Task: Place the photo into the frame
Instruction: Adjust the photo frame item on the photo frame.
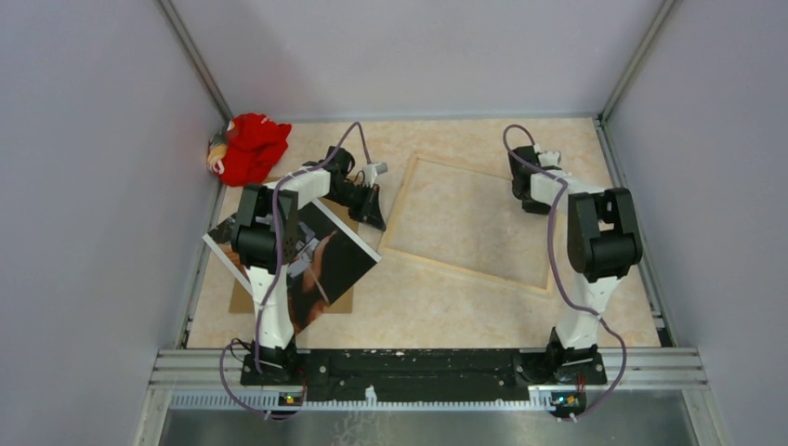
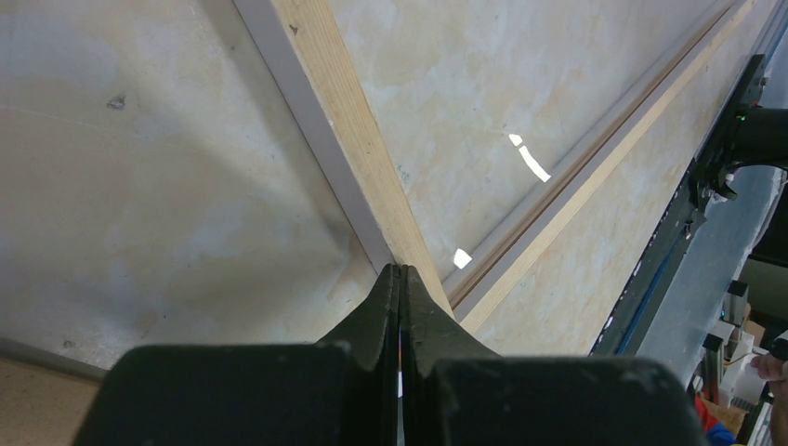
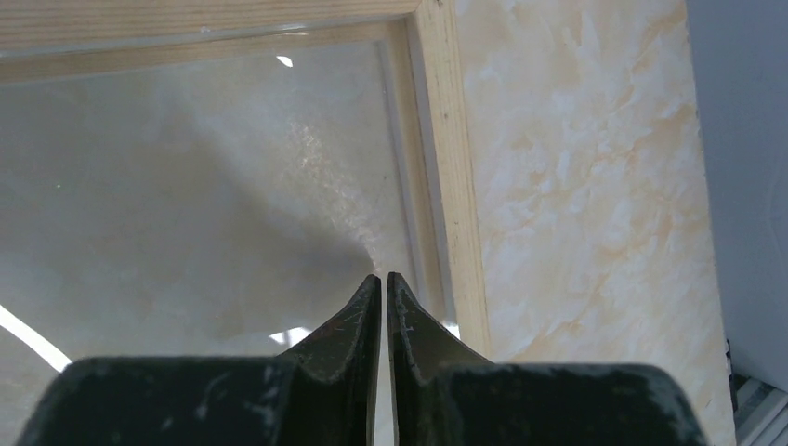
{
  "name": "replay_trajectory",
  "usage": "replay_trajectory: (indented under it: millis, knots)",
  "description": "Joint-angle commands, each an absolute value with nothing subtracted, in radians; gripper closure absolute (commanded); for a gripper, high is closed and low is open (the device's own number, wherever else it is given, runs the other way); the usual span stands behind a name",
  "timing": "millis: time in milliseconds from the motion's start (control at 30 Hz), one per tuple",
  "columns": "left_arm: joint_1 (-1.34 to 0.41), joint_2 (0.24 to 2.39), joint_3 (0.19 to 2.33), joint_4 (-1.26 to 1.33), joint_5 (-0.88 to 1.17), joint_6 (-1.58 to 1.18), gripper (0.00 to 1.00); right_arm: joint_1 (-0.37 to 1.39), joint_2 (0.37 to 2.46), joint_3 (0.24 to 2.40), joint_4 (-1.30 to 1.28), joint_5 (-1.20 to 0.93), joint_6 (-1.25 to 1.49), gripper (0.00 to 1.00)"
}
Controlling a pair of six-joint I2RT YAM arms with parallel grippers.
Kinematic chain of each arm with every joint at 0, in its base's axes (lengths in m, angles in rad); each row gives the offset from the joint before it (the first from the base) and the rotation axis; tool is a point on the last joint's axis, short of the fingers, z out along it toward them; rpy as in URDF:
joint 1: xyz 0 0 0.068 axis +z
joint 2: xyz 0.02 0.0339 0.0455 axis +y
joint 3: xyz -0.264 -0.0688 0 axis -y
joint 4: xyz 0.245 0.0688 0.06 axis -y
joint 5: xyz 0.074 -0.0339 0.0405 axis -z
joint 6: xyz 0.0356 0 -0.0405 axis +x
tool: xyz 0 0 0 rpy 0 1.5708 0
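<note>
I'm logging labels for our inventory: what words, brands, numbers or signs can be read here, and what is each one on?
No text can be read in any view.
photo: dark picture only, no lettering shows.
frame: bare wood, no label or stamp in either wrist view.
red cloth bundle: too small to tell whether it has any marking.

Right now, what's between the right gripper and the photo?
The frame, seen in the top external view: it fills the stretch from the right gripper toward the photo. The left gripper sits at its photo-side edge.
</note>
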State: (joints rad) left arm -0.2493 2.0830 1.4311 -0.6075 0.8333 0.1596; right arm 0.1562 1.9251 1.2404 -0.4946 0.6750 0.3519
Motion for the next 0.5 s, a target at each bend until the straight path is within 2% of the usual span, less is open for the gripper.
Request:
replay_trajectory:
  millis: [0, 467]
  knots:
    - [-0.252, 2.02, 1.444, -0.61, 0.864, 0.167, 1.0, 0.143, 1.849, 1.261, -0.513, 0.609, 0.384, 0.93]
    - [-0.247, 2.014, 1.426, -0.607, 0.863, 0.175, 1.0, 0.025, 1.838, 1.273, -0.494, 0.456, 0.414, 0.94]
